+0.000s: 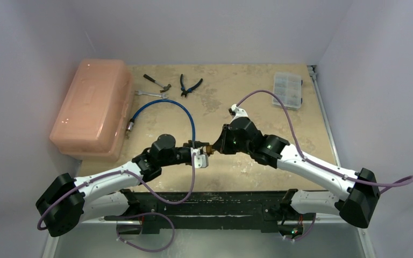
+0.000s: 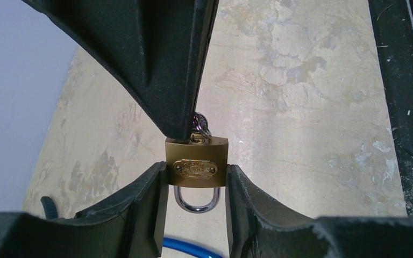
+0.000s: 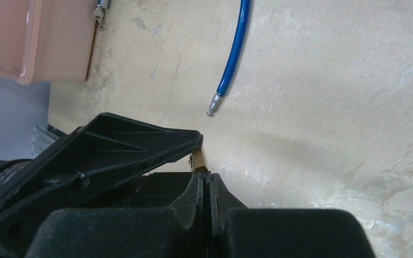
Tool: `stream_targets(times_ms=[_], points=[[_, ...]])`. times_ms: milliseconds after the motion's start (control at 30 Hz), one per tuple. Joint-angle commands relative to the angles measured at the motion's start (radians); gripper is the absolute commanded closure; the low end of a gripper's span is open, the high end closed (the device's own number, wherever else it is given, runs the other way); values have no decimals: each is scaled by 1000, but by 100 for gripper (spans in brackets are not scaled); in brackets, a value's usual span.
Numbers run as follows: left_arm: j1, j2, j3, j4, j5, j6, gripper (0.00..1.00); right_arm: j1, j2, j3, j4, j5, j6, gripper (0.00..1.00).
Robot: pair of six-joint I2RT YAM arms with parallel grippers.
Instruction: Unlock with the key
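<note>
You have no legible text here: the padlock [image 2: 196,167] has an embossed oval badge, but its lettering is too blurred to read.

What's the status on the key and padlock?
Left tool clamped on padlock. Right tool shut on key at padlock's keyhole end. Shackle closed. Blue cable lies clear.

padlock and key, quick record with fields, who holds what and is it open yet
padlock: brass, clamped by its sides between the left gripper fingers
shackle: closed, both legs in the body
key: at the padlock's keyway end, pinched in the right gripper fingers; how deep it sits is hidden
unlocked: not yet
</note>
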Motion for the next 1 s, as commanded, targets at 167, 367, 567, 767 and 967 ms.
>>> stream_targets(times_ms=[167,367,567,767,967], points=[[-27,-44,45,192,111,10,100,3,52,16,142,-67,-19,100],[-27,-26,58,174,241,-14,100,12,22,-22,236,-175,-237,100],[-27,-17,60,175,282,-20,100,31,29,-9,188,-174,-313,100],[-27,-31,53,177,201,2,100,31,37,12,94,12,-153,100],[-27,-42,45,179,119,26,100,28,78,9,54,13,76,100]])
